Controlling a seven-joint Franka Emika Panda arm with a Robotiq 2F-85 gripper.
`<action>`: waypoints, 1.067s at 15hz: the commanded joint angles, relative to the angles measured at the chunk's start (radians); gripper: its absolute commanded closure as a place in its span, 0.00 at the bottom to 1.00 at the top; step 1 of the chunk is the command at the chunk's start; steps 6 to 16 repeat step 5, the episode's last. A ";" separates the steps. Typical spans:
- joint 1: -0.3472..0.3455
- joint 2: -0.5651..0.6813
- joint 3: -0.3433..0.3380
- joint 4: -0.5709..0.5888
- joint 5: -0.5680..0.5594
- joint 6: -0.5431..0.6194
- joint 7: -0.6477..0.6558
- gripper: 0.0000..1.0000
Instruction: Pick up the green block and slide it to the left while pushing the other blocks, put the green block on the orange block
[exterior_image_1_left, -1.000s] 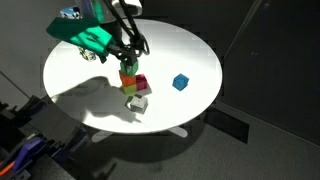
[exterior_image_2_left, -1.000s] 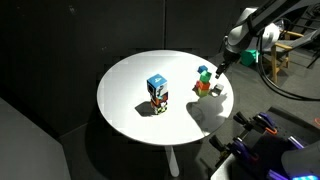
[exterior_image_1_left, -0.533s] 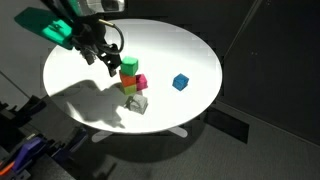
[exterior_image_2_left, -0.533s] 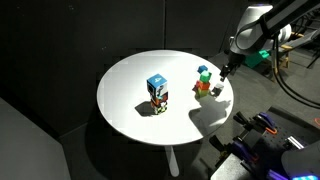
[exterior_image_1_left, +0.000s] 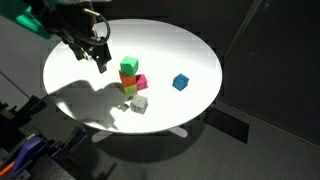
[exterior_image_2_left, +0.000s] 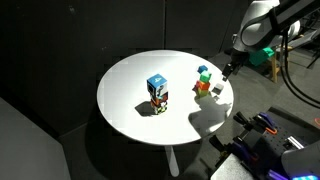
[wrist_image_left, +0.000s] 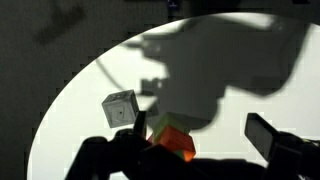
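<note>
The green block (exterior_image_1_left: 128, 66) sits on top of the orange block (exterior_image_1_left: 128, 78) near the middle of the round white table (exterior_image_1_left: 70, 70). The stack also shows in an exterior view (exterior_image_2_left: 203, 72) and in the wrist view, green (wrist_image_left: 167, 124) over orange (wrist_image_left: 176, 140). A magenta block (exterior_image_1_left: 142, 82) touches the stack, with a yellow block (exterior_image_1_left: 130, 90) below and a grey block (exterior_image_1_left: 140, 103) in front. My gripper (exterior_image_1_left: 101, 63) is open and empty, raised off to the side of the stack; it also shows in an exterior view (exterior_image_2_left: 226, 72) and in the wrist view (wrist_image_left: 205, 142).
A blue cube (exterior_image_1_left: 180, 82) stands apart from the group; in an exterior view it shows as a small blue cube behind the stack. The grey block (wrist_image_left: 120, 108) lies beside the stack. The table edge and a dark floor surround it; equipment stands beyond the table (exterior_image_2_left: 270, 140).
My gripper has let go of the green block, left it on the orange block, and moved up and away from the stack. The blocks have stayed put.
</note>
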 joint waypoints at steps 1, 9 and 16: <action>0.017 0.001 -0.016 0.001 -0.001 -0.002 0.002 0.00; 0.017 0.008 -0.016 0.001 -0.001 -0.002 0.001 0.00; 0.017 0.008 -0.016 0.001 -0.001 -0.002 0.001 0.00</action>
